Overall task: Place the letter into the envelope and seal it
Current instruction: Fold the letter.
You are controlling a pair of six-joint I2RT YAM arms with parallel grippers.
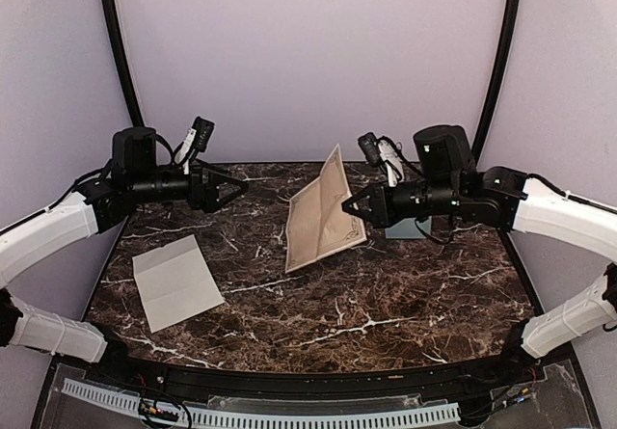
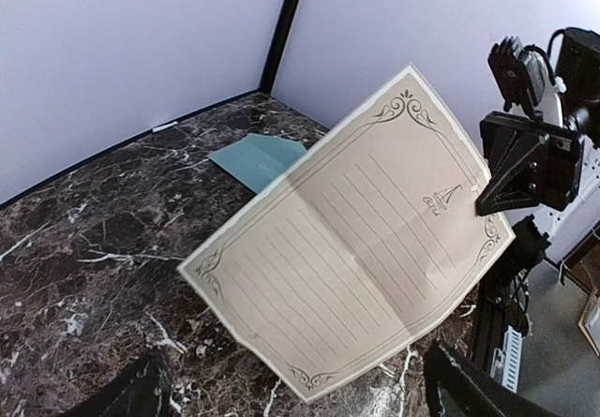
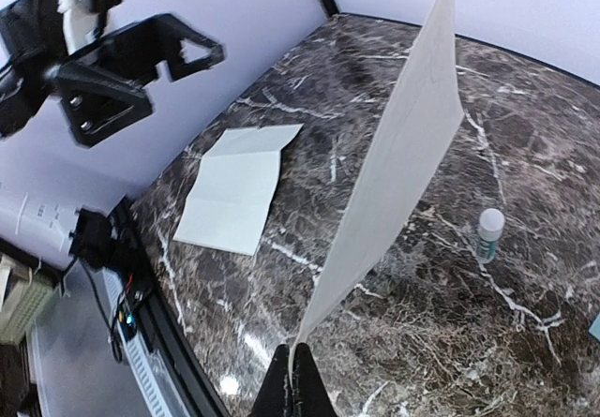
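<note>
My right gripper (image 1: 349, 207) is clamped on an edge of the cream scroll-bordered paper letter (image 1: 320, 215); my left gripper (image 1: 243, 186) gapes empty opposite it.

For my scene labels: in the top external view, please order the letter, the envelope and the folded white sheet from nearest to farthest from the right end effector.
1. The letter, held in the right end effector itself.
2. The envelope, lying just to its right, partly hidden.
3. The folded white sheet, far across on the left side.

Left claw (image 1: 239, 186) raised, agape; right claw (image 1: 350, 207) pinched closed.
</note>
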